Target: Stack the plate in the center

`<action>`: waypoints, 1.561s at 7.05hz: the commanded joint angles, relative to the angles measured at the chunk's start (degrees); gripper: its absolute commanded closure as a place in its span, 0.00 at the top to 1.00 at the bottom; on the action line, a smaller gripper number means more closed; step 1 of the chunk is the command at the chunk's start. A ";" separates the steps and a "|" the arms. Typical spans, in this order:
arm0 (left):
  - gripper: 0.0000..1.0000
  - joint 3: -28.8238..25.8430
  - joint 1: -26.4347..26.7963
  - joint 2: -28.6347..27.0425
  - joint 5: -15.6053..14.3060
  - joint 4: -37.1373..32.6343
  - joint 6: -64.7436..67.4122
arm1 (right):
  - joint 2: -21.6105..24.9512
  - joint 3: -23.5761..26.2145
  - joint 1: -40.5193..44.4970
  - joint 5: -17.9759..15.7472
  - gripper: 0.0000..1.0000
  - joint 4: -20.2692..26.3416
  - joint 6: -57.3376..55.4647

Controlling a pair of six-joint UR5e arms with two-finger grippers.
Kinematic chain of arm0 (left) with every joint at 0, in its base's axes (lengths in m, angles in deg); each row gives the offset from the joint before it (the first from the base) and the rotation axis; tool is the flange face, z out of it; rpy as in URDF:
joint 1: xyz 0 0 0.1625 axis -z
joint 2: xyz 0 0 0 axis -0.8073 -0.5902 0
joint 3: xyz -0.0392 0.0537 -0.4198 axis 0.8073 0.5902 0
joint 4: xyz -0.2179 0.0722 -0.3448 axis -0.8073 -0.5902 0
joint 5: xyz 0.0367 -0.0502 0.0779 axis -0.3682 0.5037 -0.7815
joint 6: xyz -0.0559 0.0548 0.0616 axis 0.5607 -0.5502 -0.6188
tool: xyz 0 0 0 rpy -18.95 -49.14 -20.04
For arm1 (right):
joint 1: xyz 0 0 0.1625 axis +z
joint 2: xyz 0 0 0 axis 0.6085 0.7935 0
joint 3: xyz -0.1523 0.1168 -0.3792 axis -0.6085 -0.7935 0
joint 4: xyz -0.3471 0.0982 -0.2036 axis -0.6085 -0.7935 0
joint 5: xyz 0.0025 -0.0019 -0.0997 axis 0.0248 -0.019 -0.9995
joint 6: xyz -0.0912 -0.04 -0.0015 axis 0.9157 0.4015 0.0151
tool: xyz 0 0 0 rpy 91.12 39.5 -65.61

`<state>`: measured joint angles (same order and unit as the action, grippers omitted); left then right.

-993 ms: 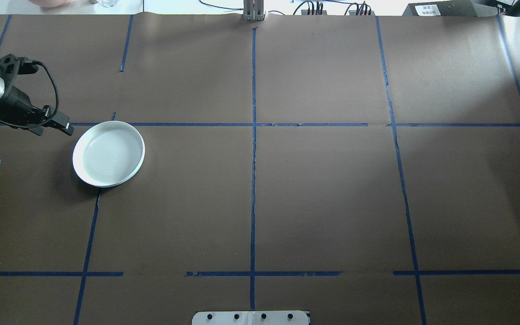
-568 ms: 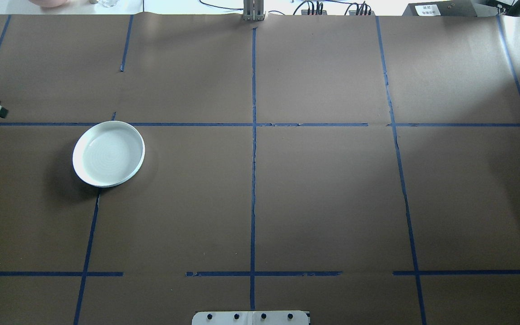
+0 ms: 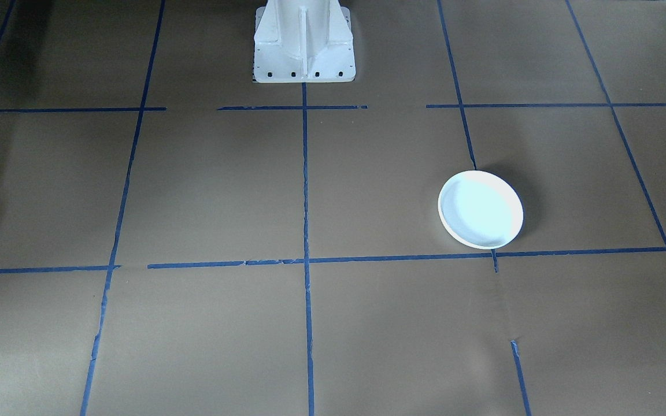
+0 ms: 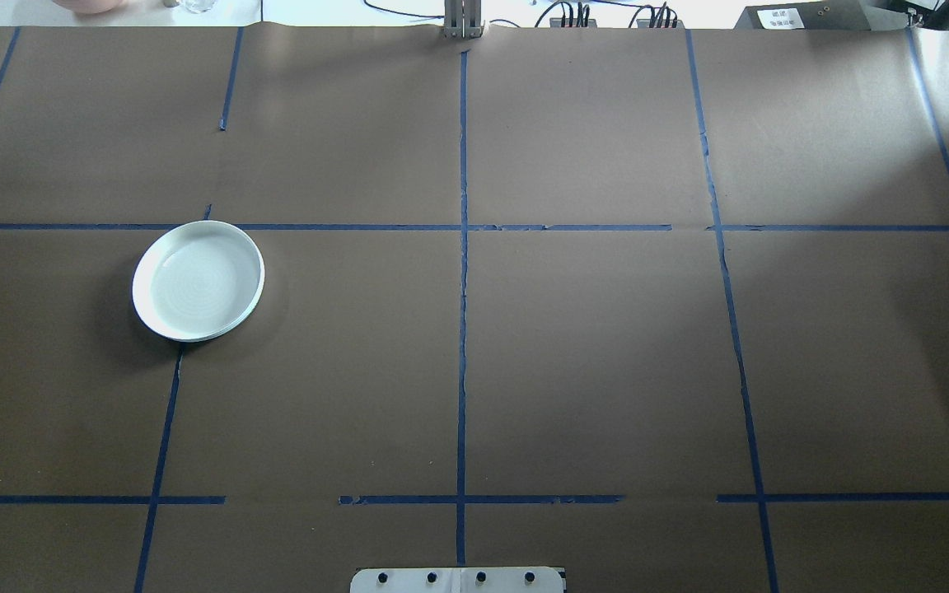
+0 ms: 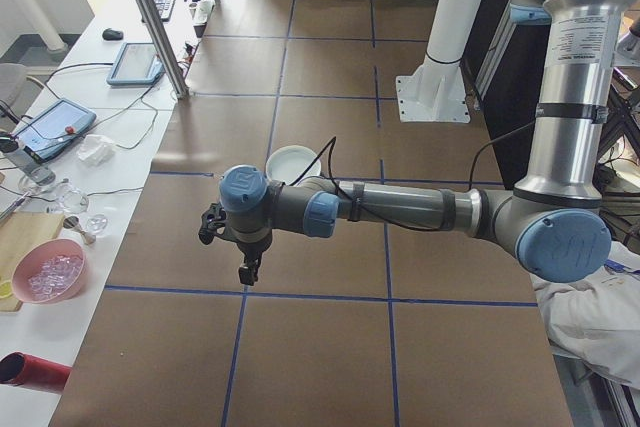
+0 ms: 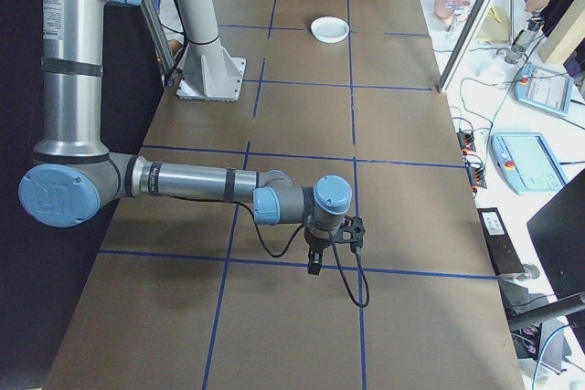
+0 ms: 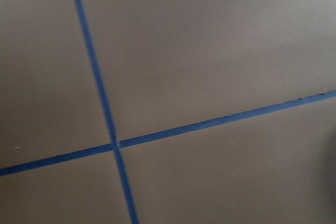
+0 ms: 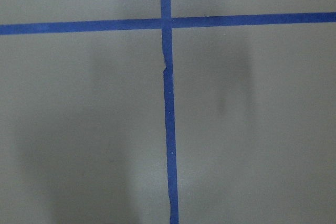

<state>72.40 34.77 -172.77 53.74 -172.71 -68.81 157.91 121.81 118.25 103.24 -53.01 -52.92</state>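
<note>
Overhead exterior shows the white plate (image 4: 198,281) alone on the brown table (image 4: 590,354), left of centre beside a blue tape line (image 4: 463,247). The left gripper (image 5: 246,269) hangs well apart from it, the right gripper (image 6: 315,264) farther still; I cannot tell either's opening.

Both arms outstretched, pincers (image 5: 245,274) (image 6: 313,267) downward — state unclear

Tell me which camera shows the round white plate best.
The overhead exterior view: the round white plate lies whole and large. Front-facing shows it glared; exterior left half hidden; exterior right tiny. Wrist views: none.
</note>
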 commanded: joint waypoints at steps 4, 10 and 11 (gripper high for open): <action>1.00 5.63 0.87 7.72 -2.00 -0.48 5.51 | 0.00 0.00 0.00 0.00 1.00 0.05 0.07; 1.00 5.44 1.22 8.27 3.42 -0.83 4.73 | 0.00 0.00 0.00 0.00 1.00 0.05 0.07; 1.00 5.44 1.22 8.53 3.36 -0.75 2.55 | 0.00 0.00 0.00 0.00 1.00 -0.04 0.07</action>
<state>77.88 35.93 -164.47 55.93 -173.61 -64.47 157.91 121.81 118.25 103.25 -53.01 -52.86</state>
